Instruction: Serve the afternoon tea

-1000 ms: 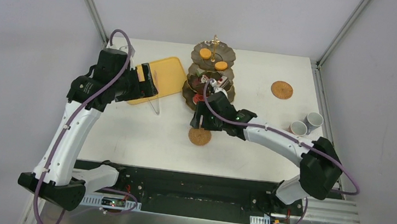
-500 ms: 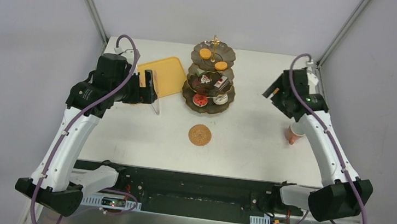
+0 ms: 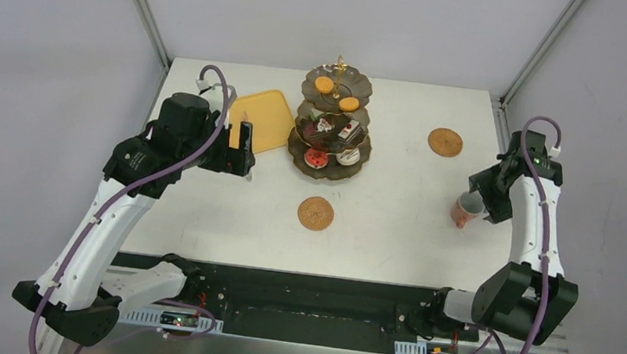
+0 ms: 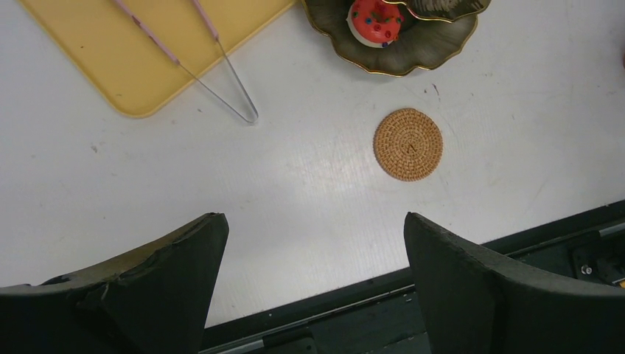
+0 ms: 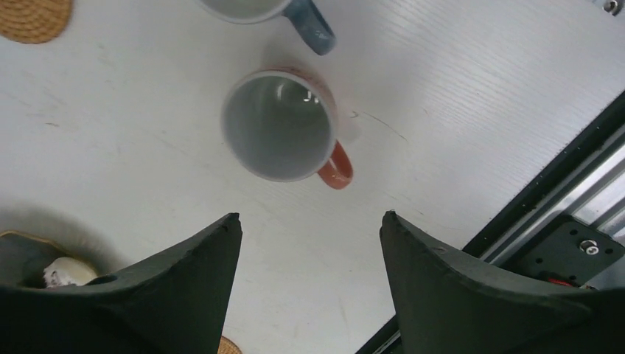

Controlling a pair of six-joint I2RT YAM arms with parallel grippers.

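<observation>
The three-tier stand is being shown upright at the middle of the tabletop's far edge, its gold rod rising from the top tier. Two orange cookies are being carried on the upper tier, and small cakes on the tiers below. One woven coaster is lying between the stand and the near edge. The second coaster is lying toward the far right corner, well apart from the first.

The left gripper is being held wide open with nothing between its fingers. It is being positioned above bare tabletop just beside the yellow tray, which is lying toward the far left corner. A pair of tongs is resting half on the tray and half on the tabletop.

The right gripper is likewise being held wide open and empty, above the right edge. The pinkish cup is standing upright and empty below it, untouched by either finger. The blue-grey cup is standing just beside the pinkish cup, only partly in the wrist view. Neither cup is resting on a coaster.
</observation>
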